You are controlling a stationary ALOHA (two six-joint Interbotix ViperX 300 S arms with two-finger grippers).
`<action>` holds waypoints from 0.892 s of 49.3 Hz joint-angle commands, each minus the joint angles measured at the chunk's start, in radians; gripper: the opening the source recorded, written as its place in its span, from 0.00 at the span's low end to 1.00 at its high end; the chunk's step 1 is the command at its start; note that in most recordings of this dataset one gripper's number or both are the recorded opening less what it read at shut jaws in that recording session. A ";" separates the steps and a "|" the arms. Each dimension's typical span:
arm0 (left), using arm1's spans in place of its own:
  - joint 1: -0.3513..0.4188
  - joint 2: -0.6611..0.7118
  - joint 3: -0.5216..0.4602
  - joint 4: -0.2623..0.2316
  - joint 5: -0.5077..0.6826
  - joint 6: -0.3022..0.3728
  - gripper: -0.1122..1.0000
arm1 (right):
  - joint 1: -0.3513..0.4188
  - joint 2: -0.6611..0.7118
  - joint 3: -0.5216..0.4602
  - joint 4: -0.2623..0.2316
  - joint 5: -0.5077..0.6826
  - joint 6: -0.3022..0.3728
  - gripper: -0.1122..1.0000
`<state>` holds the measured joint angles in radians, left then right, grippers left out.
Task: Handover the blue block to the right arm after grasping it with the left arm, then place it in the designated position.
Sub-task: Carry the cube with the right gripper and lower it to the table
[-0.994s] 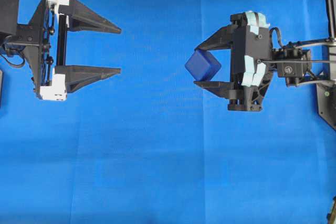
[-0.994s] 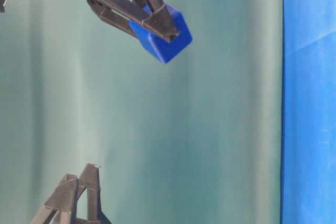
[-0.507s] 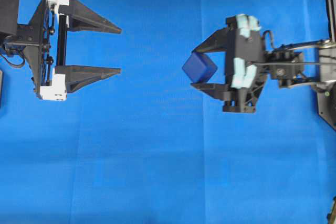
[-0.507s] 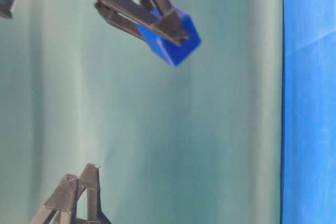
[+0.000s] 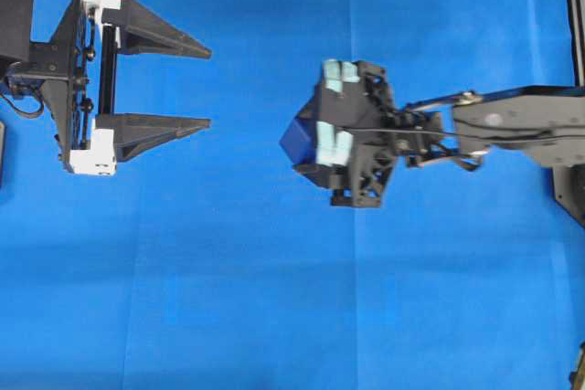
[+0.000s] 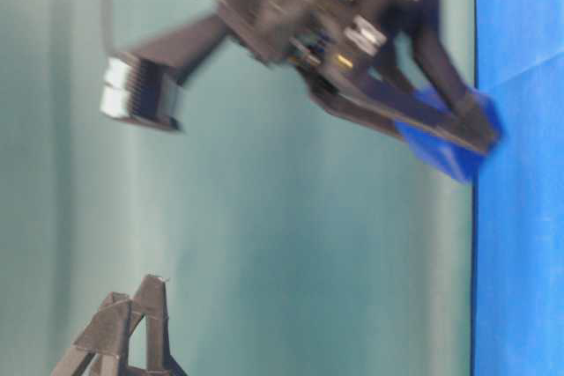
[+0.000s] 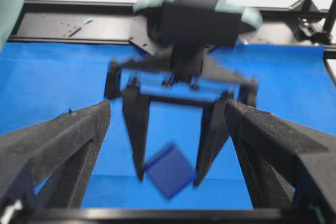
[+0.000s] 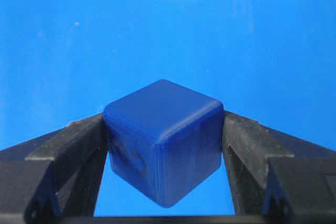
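Block is clamped in the right claw, now dropped down near the cloth; left claw gapes empty, so placing's next.

Left gripper is just parked at the left edge of the overhead view, jaws spread wide with nothing between them, fingers pointing level toward the middle. The right arm reaches in from the right side, wrist tipped down so the right gripper points at the cloth. Its two black fingers are clamped on opposite faces of the blue block. It's blurry in the table-level view.
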<state>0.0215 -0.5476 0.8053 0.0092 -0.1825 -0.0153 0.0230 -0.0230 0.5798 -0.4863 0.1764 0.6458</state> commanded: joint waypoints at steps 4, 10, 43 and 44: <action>0.002 -0.015 -0.025 -0.002 -0.006 -0.002 0.94 | -0.015 0.077 -0.043 0.003 -0.109 0.005 0.61; 0.000 -0.015 -0.025 -0.002 -0.008 -0.002 0.94 | -0.025 0.149 -0.077 0.006 -0.156 0.009 0.61; 0.002 -0.015 -0.023 -0.002 0.006 0.008 0.94 | -0.032 0.319 -0.147 0.025 -0.235 0.011 0.61; 0.000 -0.015 -0.023 -0.002 0.006 0.006 0.94 | -0.032 0.319 -0.147 0.025 -0.235 0.009 0.61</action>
<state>0.0215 -0.5476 0.8053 0.0092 -0.1718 -0.0107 -0.0107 0.3145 0.4464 -0.4633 -0.0476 0.6550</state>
